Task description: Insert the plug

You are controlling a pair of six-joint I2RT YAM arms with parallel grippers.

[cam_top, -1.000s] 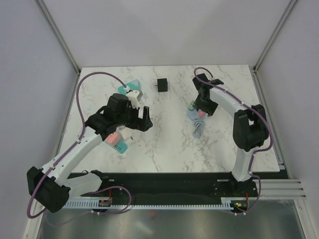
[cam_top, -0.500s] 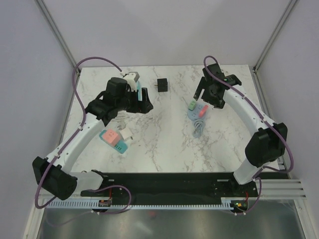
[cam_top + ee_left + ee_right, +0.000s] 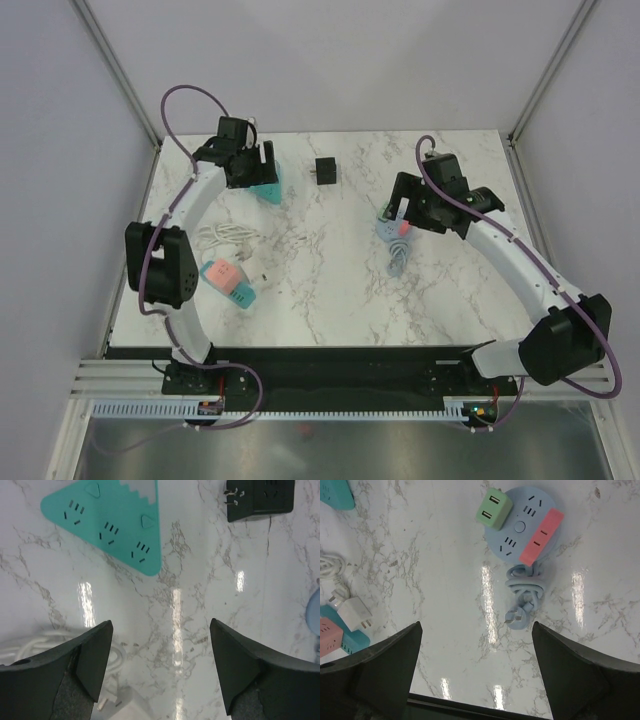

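Note:
A white plug (image 3: 247, 266) with its coiled white cable (image 3: 220, 236) lies at the left of the marble table. It also shows at the bottom of the left wrist view (image 3: 114, 703) and in the right wrist view (image 3: 353, 613). A teal triangular socket block (image 3: 266, 187) lies at the back left and also shows in the left wrist view (image 3: 114, 526). My left gripper (image 3: 258, 166) hangs above it, open and empty (image 3: 160, 626). My right gripper (image 3: 402, 206) is open and empty (image 3: 476, 627) above a round blue socket block (image 3: 522, 526).
A black cube adapter (image 3: 326, 171) sits at the back centre. The blue block (image 3: 393, 229) carries a green adapter (image 3: 494, 508) and a pink one (image 3: 541, 537); its blue cable and plug (image 3: 521, 605) trail toward me. A pink-and-teal strip (image 3: 229, 283) lies front left.
My left arm has swung from the table's middle left to the back left, over the teal block. My right arm has risen and its gripper still hangs over the blue block.

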